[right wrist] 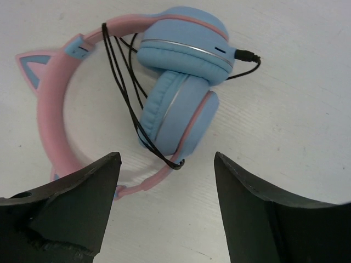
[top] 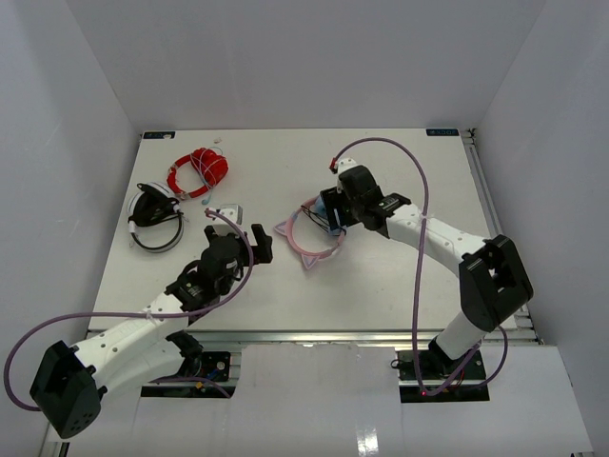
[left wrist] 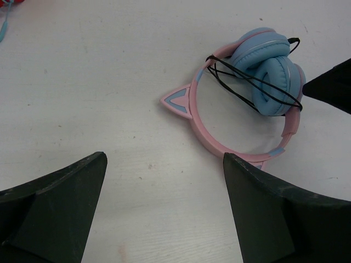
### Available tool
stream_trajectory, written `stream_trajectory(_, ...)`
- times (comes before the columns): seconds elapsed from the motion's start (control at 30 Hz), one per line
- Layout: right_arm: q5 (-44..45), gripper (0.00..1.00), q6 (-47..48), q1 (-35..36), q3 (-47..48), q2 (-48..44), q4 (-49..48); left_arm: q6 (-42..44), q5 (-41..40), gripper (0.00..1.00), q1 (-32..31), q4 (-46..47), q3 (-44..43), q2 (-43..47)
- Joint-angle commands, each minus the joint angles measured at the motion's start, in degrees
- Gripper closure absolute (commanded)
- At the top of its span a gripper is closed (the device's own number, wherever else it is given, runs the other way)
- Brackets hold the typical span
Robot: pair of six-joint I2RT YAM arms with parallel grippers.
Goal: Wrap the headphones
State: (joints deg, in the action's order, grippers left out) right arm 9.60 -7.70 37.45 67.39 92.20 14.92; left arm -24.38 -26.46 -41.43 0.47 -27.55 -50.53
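The headphones (top: 309, 243) lie flat mid-table, with folded light-blue earcups (right wrist: 181, 71) and a pink cat-ear headband (left wrist: 200, 129). The thin dark cable (right wrist: 129, 104) loops several times across the headband and earcups, and its plug sticks out beside the top earcup. My right gripper (top: 331, 211) is open and empty just above the earcups, its jaws (right wrist: 166, 161) wide apart on either side of the lower earcup. My left gripper (top: 259, 243) is open and empty to the left of the headband, over bare table (left wrist: 164, 164). The right gripper's dark tip shows at the right edge of the left wrist view.
Black-and-white headphones (top: 154, 217) lie at the far left. A pair of red headphones sits behind them. White walls close in the table (top: 400, 286) on three sides.
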Motion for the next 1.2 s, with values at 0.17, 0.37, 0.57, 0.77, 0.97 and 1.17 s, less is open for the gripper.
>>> stream_trajectory(0.17,8.86,0.15,-1.89,3.83,0.79,2.22,-2.06,0.59,-0.05,0.02,-0.52,1.11,0.71,2.36)
stream_trajectory(0.37,12.03,0.13,-4.64,4.04,3.34,7.09,-3.45,0.69,-0.21,0.02,-0.67,1.06,0.57,2.31)
stream_trajectory(0.57,14.83,0.13,-5.49,5.0,2.48,9.86,-3.93,0.82,-0.44,0.02,-1.01,1.02,0.66,2.89)
stream_trajectory(0.77,16.04,0.13,-5.57,5.0,2.73,11.56,-4.76,0.89,-0.76,0.02,-1.15,0.81,0.57,2.99)
stream_trajectory(0.97,20.19,0.19,-3.81,4.47,2.48,12.65,-5.0,0.83,-1.23,0.02,-1.37,0.85,0.74,3.42)
stream_trajectory(1.17,19.9,0.29,-2.76,3.46,0.67,12.91,-7.16,0.83,-1.45,0.02,-1.5,0.76,0.88,3.59)
